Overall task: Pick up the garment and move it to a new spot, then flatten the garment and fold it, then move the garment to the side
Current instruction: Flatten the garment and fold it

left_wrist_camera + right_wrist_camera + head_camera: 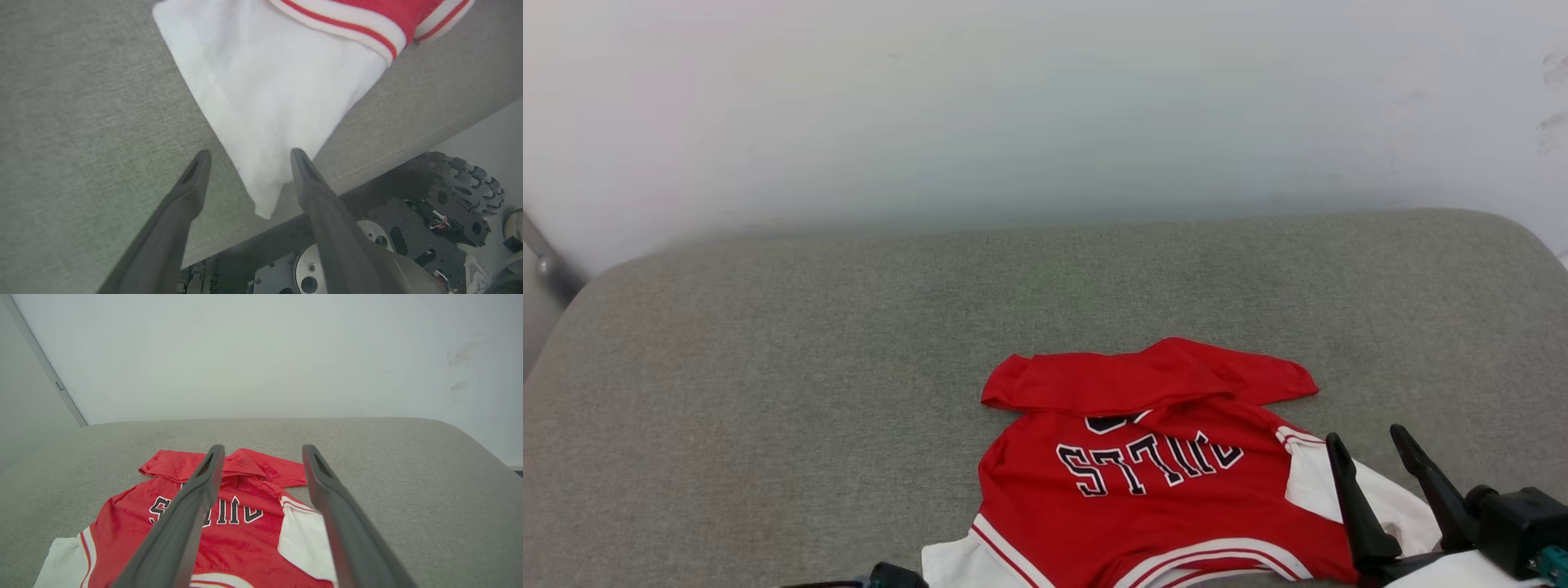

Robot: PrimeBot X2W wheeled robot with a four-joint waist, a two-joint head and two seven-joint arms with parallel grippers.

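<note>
The garment (1152, 498), a bright red jersey with white red-striped sleeves and black lettering, lies spread on the grey cushion (768, 367) near its front edge, its far hem folded back over itself. My right gripper (1372, 449) hovers open over the garment's white right sleeve (302, 543). In the left wrist view my left gripper (247, 157) stands open astride the tip of the white left sleeve (265, 102), just above it; whether the fingers touch the cloth I cannot tell. A dark part of the left arm (890, 576) shows at the bottom edge of the head view.
A pale wall (1045, 106) rises behind the cushion, with a grey metal bar (547, 261) at the far left. Beyond the cushion's front edge (388, 163), the robot's dark wheeled base (441, 212) sits below. Bare cushion stretches left, right and behind the garment.
</note>
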